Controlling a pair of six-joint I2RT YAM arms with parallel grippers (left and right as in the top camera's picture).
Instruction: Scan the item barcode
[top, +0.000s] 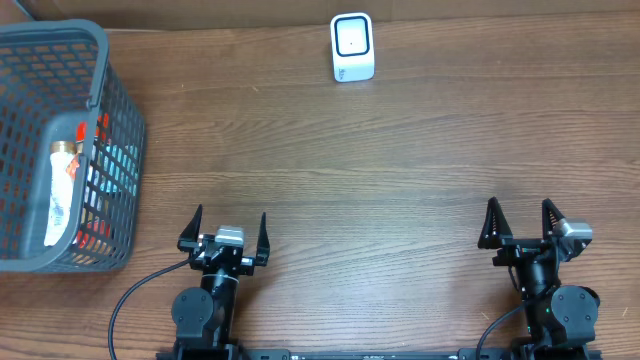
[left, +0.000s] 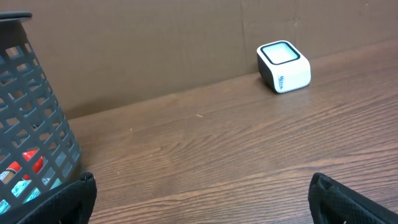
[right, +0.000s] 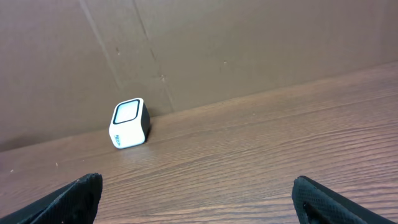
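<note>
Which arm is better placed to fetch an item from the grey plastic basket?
Probably left. The grey plastic basket sits on that side, close to the open left fingers; the right fingers are across the wooden table.

Matte black all over: left gripper (top: 230, 220) and right gripper (top: 519, 212) with pointed fingers (top: 192, 230), silver-grey wrist block (top: 230, 237), black cable (top: 128, 298) behind.

The desk (top: 380, 170) is a brown wood-grain top, with the grain running side to side. A small white scanner (top: 352, 47) stands directly on it at the far edge, its dark-framed window tilted upward. Well to the left of the scanner and nearer the front, a grey plastic mesh basket (top: 122, 165) rests on the desk's left end.
</note>
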